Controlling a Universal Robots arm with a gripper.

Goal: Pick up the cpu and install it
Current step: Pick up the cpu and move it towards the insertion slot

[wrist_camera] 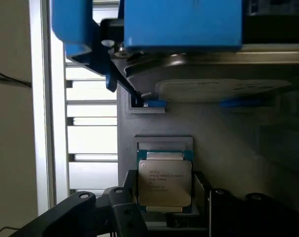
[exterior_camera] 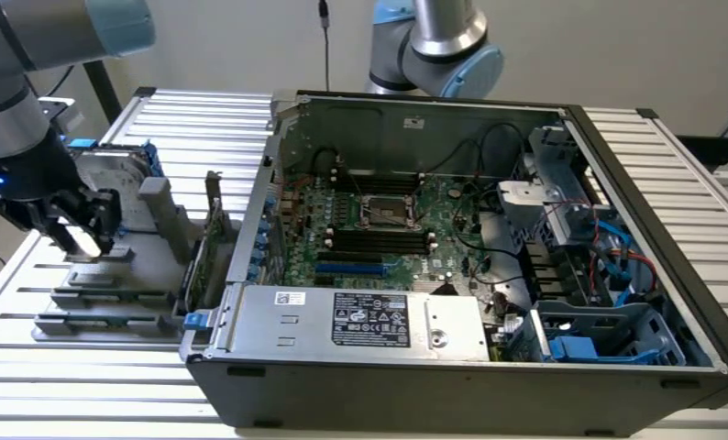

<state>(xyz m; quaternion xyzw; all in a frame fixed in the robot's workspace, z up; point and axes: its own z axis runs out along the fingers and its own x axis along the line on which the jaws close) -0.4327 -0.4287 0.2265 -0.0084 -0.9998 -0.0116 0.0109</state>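
Ribbed aluminium slats form the worktop (exterior_camera: 95, 403), pale and evenly grooved. Over it, at the exterior view's left, the cpu (wrist_camera: 164, 180) is held above a matt grey holder block (exterior_camera: 107, 293). It is a small square chip with a dull silver-grey metal lid and faint printed lettering. The black tool (wrist_camera: 165, 217) is closed around it, pinching its two side edges. Just beyond stands a silver hard drive (exterior_camera: 101, 174) in a glossy blue plastic frame. Well apart, toward the exterior view's right, an open dark steel computer case (exterior_camera: 401, 394) shows its green motherboard (exterior_camera: 377, 238).
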